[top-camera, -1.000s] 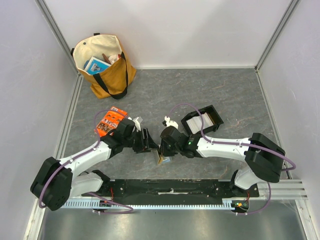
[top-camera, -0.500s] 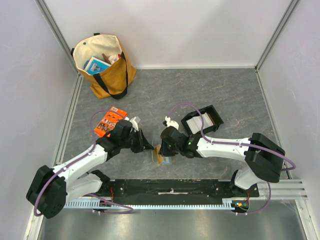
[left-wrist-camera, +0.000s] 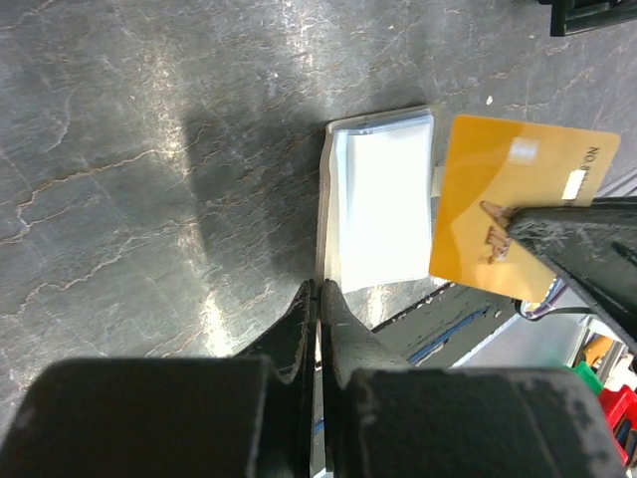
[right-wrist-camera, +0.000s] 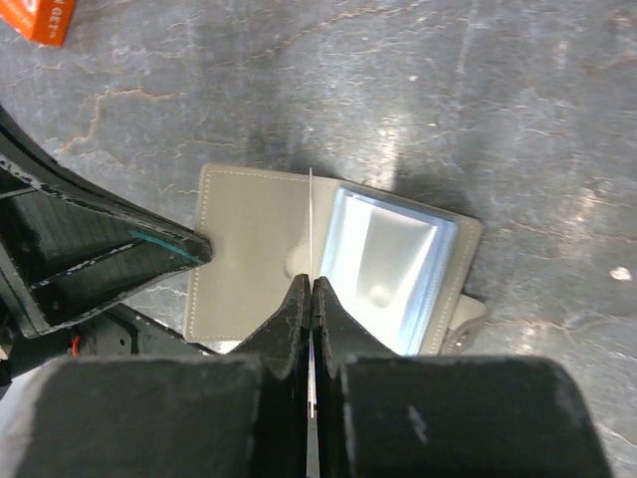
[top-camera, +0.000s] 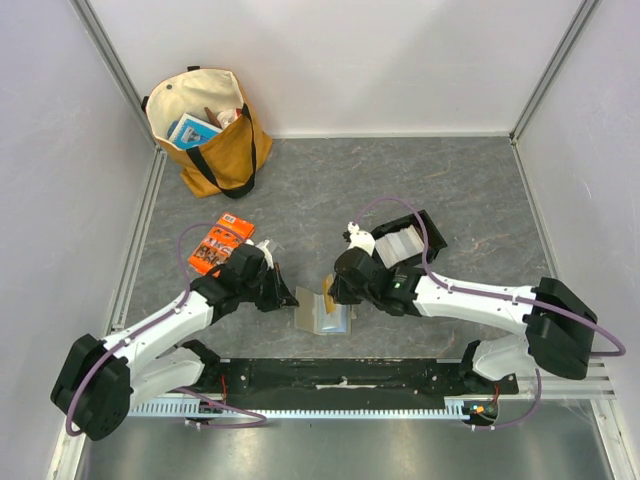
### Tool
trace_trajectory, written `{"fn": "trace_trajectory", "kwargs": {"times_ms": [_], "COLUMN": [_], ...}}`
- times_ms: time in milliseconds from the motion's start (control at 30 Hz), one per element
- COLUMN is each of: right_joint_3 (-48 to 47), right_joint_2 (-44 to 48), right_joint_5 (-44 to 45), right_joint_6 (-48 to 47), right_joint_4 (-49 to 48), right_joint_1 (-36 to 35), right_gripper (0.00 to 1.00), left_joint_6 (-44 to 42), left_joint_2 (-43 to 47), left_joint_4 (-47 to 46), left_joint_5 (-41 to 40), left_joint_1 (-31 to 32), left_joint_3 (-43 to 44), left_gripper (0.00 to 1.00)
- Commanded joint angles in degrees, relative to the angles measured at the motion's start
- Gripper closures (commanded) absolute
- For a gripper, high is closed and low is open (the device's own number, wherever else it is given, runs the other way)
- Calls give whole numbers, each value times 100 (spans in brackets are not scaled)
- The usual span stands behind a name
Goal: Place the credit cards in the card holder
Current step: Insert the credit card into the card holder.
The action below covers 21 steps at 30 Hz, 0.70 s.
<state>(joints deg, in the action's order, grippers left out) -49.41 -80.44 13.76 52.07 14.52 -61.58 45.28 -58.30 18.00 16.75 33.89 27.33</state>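
- We are observing the right end effector (right-wrist-camera: 312, 287) clamping a tan credit card (left-wrist-camera: 518, 214) by one edge. In the right wrist view the card is showing edge-on, as a thin line running out from between the fingers.
- The card is standing on edge above the open card holder (right-wrist-camera: 249, 249). In the right wrist view its thin edge is lining up with the fold between the olive-grey flap and the clear pocket (right-wrist-camera: 383, 264). We are unable to tell whether the card is touching the holder.
- We are observing the left end effector (left-wrist-camera: 319, 289) with its fingers closed on the outer edge of the olive-grey flap. We cannot tell whether it is pressing the flap down.
- The card holder is lying open and flat on the counter (top-camera: 330, 190), inner faces up, between the two end effectors and near the front edge.
- Behind the right end effector, a black tray (top-camera: 425, 220) is sitting on the counter. It is holding the pale credit cards (top-camera: 400, 245), and the right arm's cable is crossing over it.
- Beyond the left arm, an orange packet (top-camera: 218, 243) is lying flat, well apart from the card holder.
- A tote bag (top-camera: 225, 150) is standing in the far left corner.
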Motion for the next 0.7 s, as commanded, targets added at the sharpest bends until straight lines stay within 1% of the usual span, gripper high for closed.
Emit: {"fn": "trace_trajectory", "kwargs": {"times_ms": [0,333,667], "right_joint_3": [229,766,810], "right_joint_2": [362,793,512], "right_joint_5": [443,514,470], "right_joint_6": [180,461,479], "right_joint_4": [367,543,517], "right_joint_1": [50,102,103], "right_gripper": [100,100,100], "left_joint_6": [-221,-230,-204], "left_joint_2": [-111,-199,-190], "left_joint_4": [107,107,90], "left_joint_5": [-111,-172,-216], "left_joint_1": [21,30,21], "left_joint_3": [62,62,44], "left_gripper": [98,98,98]}}
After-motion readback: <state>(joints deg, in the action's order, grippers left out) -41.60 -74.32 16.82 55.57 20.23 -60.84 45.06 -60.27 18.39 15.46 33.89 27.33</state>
